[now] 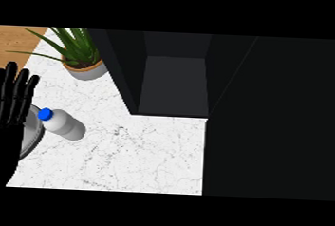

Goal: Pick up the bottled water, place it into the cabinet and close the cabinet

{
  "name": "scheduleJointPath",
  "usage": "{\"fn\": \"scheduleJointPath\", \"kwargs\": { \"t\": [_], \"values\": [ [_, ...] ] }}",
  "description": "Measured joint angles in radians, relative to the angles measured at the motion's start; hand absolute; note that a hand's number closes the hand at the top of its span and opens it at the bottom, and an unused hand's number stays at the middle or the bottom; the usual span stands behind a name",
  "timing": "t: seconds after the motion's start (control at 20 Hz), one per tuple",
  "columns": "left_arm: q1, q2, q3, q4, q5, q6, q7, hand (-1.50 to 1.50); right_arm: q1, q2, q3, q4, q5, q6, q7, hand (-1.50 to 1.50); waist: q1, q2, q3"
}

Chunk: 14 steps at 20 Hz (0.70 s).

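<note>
The left hand (5, 119) is held wide open, just beside the bottled water (66, 125) standing on the counter (140, 154).

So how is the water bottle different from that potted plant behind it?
The bottle is pale and smooth with a blue cap. The potted plant has spiky green leaves that spread wider than the bottle. The bottle sits close to the open left hand, while the plant is farther back, by the left wall of the dark cabinet. Both rest on the white marble counter.
</note>
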Motion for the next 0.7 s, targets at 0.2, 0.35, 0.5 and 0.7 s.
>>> {"fn": "scheduleJointPath", "kwargs": {
  "t": [0.2, 0.35, 0.5, 0.7],
  "values": [
    [-0.039, 0.032, 0.109, 0.059, 0.081, -0.023, -0.029, -1.50, 0.052, 0.008, 0.021, -0.054, 0.008, 0.007, 0.011, -1.50, -0.003, 0.008, 0.013],
    [-0.077, 0.063, 0.217, 0.151, 0.182, -0.045, -0.041, -1.50, 0.097, 0.011, 0.053, -0.085, -0.024, 0.039, 0.031, -1.50, -0.006, 0.010, 0.017],
    [-0.082, 0.055, 0.255, 0.181, 0.266, -0.044, 0.016, -1.50, 0.155, -0.004, 0.116, -0.135, -0.097, 0.111, 0.084, -1.50, -0.007, 0.009, 0.019],
    [-0.077, 0.088, 0.319, 0.176, 0.362, -0.054, 0.102, -1.50, 0.291, -0.022, 0.172, -0.271, -0.148, 0.165, 0.127, -1.50, -0.009, 0.008, 0.020]
  ]
}}
